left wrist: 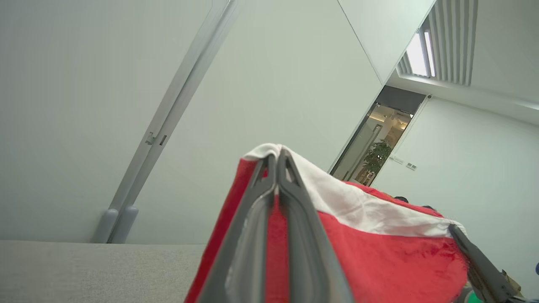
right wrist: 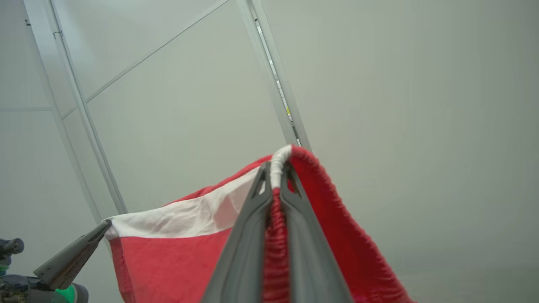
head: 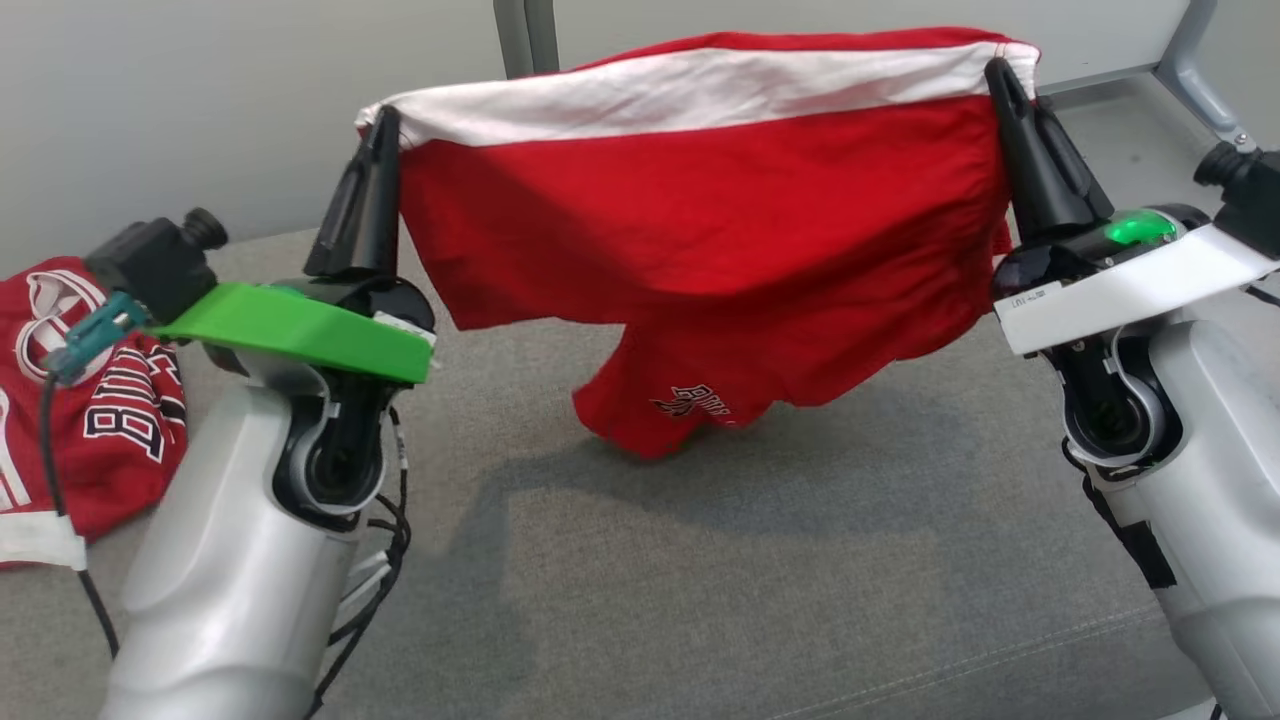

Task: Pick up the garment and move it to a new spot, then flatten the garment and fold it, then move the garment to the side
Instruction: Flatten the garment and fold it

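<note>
While the left pincer [head: 385, 120] and right pincer [head: 998, 75] clamp its top corners, the red garment [head: 700, 230] hangs over the grey surface [head: 700, 580]. A jersey [head: 100, 430] lies to the left, apart.

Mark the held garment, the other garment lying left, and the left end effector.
held garment [head: 700, 210]: head view, red front panel.
other garment [head: 135, 415]: head view, lettered area.
left end effector [head: 386, 125]: head view, between its fingertips.

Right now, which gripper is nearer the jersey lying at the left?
Left. The left gripper, shut on one waistband corner of the shorts, hangs just above and beside the jersey; the right gripper holds the other corner, the shorts' whole width further away.
</note>
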Controlling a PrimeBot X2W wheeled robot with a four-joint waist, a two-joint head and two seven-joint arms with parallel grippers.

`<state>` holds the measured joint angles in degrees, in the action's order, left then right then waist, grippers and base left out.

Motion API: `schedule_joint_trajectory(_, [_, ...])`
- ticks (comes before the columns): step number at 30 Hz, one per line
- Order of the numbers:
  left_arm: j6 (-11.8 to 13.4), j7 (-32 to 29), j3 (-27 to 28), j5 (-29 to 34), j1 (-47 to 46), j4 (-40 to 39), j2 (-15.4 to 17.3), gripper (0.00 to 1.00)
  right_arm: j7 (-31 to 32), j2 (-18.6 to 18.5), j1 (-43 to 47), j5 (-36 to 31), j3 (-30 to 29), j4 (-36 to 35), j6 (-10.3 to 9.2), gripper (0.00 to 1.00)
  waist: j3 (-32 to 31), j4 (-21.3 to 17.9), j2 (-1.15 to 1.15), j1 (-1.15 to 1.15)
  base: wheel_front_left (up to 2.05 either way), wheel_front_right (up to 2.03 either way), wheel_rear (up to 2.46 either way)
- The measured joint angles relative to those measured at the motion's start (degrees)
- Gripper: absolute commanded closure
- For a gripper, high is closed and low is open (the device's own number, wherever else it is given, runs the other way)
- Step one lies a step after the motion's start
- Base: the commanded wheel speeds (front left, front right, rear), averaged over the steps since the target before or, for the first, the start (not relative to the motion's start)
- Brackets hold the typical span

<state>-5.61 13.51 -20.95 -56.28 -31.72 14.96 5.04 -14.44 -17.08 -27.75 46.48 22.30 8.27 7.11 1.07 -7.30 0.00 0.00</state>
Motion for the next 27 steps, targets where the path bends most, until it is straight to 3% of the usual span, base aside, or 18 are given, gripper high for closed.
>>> schedule_joint_trajectory(7, [1.69,-0.33,2.27,0.60,-3.31,-8.25,3.77,1.00,-0.10,-1.22,-2.52,2.93,-2.10,-6.60,0.00,1.00,-1.77,0.47,0.00,0.00,0.00,0.00,0.00])
schedule_joint_trajectory(18, [6.21,-6.17,2.24,-0.31,-5.06,-21.76,4.01,1.00,3.43,-2.41,-2.78,7.69,-4.31,-14.26,-0.24,1.00,-0.43,2.70,0.00,0.00,0.00,0.00,0.00])
schedule_joint_trajectory(22, [9.05,-8.48,2.43,-0.99,-4.92,-22.05,4.13,1.00,6.75,-2.49,-2.76,8.83,-2.37,-13.11,-1.12,1.00,0.54,3.10,0.00,0.00,0.00,0.00,0.00])
schedule_joint_trajectory(24, [10.87,-10.04,2.97,-1.34,-4.86,-19.94,4.91,1.00,9.38,-1.70,-3.09,9.62,-0.31,-9.81,-1.33,1.00,1.36,3.25,0.00,0.00,0.00,0.00,0.00])
schedule_joint_trajectory(27, [11.56,-12.62,3.37,-1.25,-5.02,-13.30,6.50,1.00,13.12,-1.00,-6.53,8.21,2.80,-1.88,-2.82,1.00,2.75,3.37,0.00,0.00,0.00,0.00,0.00])
